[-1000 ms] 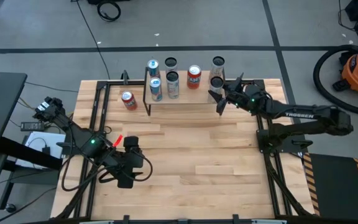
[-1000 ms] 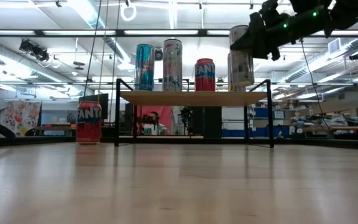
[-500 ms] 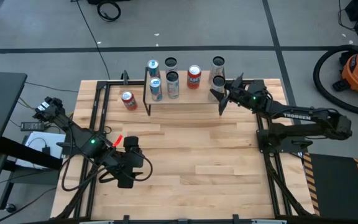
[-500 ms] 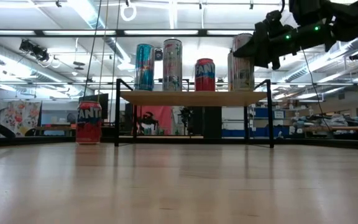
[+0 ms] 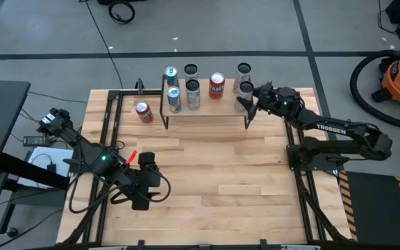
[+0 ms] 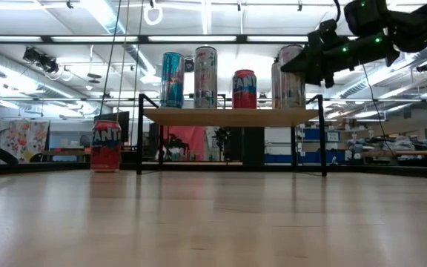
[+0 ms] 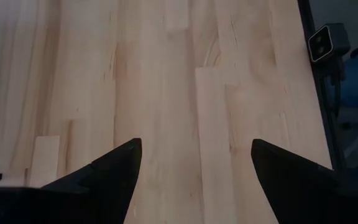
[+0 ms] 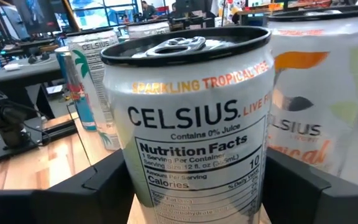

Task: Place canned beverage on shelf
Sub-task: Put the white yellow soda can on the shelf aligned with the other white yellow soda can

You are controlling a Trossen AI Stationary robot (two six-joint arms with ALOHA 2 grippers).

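Note:
The shelf (image 5: 207, 110) stands at the table's far edge and carries several cans (image 6: 204, 77). My right gripper (image 5: 250, 103) is at the shelf's right end, shut on a silver Celsius can (image 8: 191, 124), which stands on the shelf board (image 6: 232, 116) next to another Celsius can (image 8: 319, 118). A red Fanta can (image 5: 144, 111) stands on the tabletop left of the shelf. My left gripper (image 7: 194, 168) hangs open over bare wood at the near left (image 5: 141, 194). My right gripper has the Celsius can's lower wall (image 8: 132, 180) between its two fingers (image 8: 98, 186), one on each side; no gap shows there. The fingers come level from the table's right. The can stands upright with its base on the shelf board (image 6: 289, 108).
Black frame rails (image 5: 110, 139) run along the table's left and right sides. A free strip of shelf board (image 5: 210, 114) lies in front of the cans. The middle of the tabletop (image 5: 214, 167) is bare wood.
My right gripper has gone down and toward the far edge with the Celsius can. The can, held above the shelf board a second ago, has sunk until its base is on the board beside the other Celsius can, staying upright.

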